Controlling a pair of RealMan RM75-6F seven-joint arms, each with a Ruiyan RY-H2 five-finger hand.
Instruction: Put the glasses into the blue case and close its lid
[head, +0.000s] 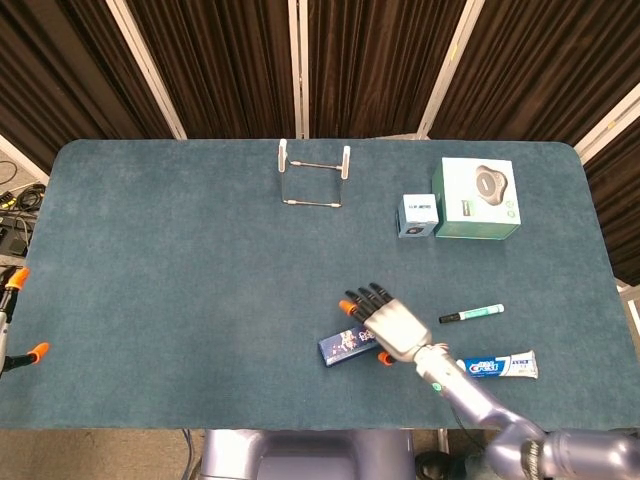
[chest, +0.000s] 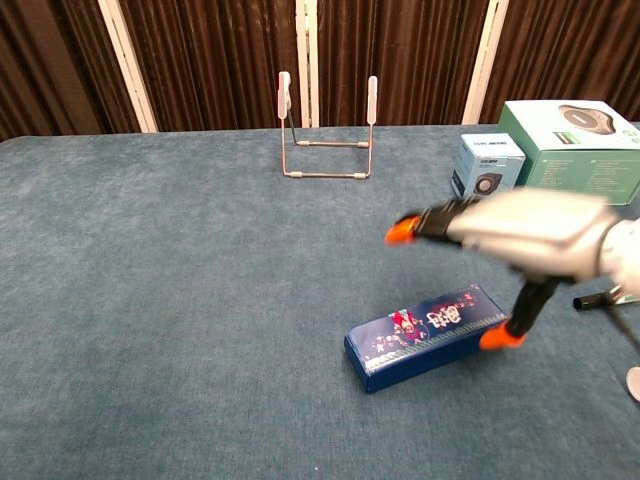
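The blue case lies flat on the table near the front edge, lid down, with a printed pattern on top. My right hand hovers above its right end with fingers spread and nothing in them; the chest view shows it blurred, and its thumb tip hangs down beside the case's right end. No glasses show in either view. My left hand shows only as orange fingertips, set apart, at the head view's left edge, off the table.
A wire stand stands at the back centre. A small blue box and a green box sit back right. A marker and a toothpaste tube lie right of the case.
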